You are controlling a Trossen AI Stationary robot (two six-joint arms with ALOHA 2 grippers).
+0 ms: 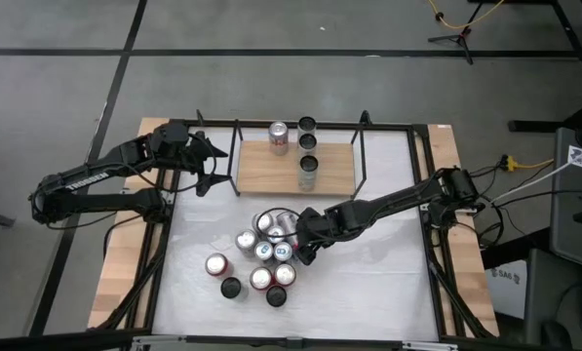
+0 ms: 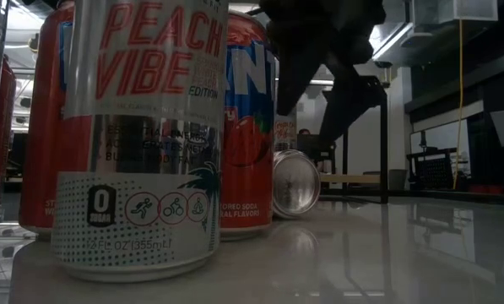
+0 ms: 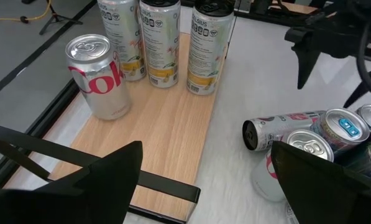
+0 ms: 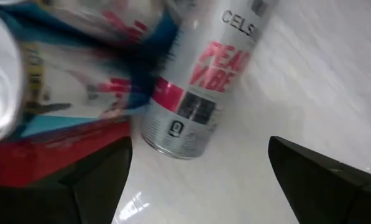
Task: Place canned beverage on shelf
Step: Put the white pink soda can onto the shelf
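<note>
The shelf (image 1: 271,174), a light-wood board with black rod uprights, lies at the table's far middle. On it stand a silver-and-red can (image 3: 98,74) and three slim cans (image 3: 162,40). Several more cans stand clustered (image 1: 261,263) on the white table near the middle, and one lies on its side (image 3: 275,127). My right gripper (image 1: 298,248) hangs open over the cluster's right side, pointing steeply down. A silver "Peach Vibe" can (image 4: 201,87) shows just beyond its fingers (image 4: 95,180). My left gripper (image 3: 204,186) waits open above the shelf's left end, touching nothing.
The shelf's black uprights (image 1: 360,146) and the table's black frame rail (image 1: 300,127) stand around the board. Bare board lies on the shelf's left and right parts. Open white tabletop (image 1: 378,283) stretches to the right of the can cluster.
</note>
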